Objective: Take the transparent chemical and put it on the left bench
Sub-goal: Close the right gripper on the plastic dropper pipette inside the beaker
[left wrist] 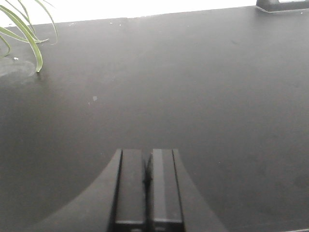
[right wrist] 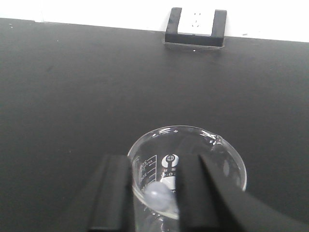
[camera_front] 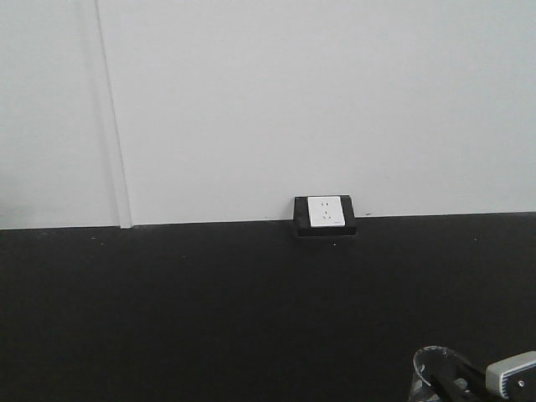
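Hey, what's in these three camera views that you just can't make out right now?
- Front view: the transparent chemical is cut off by the bottom edge; only its rim shows.
- Right wrist view: its base and liquid level hide behind the fingers of the right gripper and the bottom edge; whether they press the glass is unclear.
- Left wrist view: the plant is cut off at the left edge; only leaves show.

Even, soft light; wall overexposed, dark counter grainy, slightly blurred
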Available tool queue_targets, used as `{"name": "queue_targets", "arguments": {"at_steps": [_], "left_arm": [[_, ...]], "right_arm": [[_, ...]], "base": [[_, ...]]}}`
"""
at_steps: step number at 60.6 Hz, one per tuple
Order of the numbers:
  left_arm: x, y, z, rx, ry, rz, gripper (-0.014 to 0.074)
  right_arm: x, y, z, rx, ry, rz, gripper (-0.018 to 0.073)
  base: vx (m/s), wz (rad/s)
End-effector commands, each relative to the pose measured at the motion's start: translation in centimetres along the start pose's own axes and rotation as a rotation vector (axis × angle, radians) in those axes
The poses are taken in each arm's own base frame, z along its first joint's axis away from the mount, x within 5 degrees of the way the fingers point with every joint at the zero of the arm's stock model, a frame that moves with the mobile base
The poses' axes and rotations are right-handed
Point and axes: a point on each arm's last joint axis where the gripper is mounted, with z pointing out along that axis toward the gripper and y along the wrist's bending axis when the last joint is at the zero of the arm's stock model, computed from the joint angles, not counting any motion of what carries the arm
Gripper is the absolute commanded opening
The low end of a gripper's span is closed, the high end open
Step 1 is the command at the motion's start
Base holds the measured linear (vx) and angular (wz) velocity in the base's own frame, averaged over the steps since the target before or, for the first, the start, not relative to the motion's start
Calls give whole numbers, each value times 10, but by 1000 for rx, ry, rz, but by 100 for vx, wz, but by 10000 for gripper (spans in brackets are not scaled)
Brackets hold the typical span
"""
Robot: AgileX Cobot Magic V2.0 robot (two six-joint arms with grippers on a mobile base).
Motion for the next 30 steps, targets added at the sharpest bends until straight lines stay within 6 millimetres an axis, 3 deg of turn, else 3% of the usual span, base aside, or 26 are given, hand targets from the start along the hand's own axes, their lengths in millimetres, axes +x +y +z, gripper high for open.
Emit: {"name": "queue_targets", "arguments": {"at_steps": [1, 18, 30], "left_arm": [[-3, 0, -1, -2, -81, -9, -3], [-3, 0, -1, -2, -81, -9, -3], [-3, 0, -1, -2, -81, -9, -3]], "right_arm": [[-17, -2, 0, 5, -108, -14, 179], [-30, -1, -7, 8, -153, 19, 106], [-68, 4, -44, 68, -226, -49, 107]], "base": [[0, 0], [0, 0], [0, 0]]}}
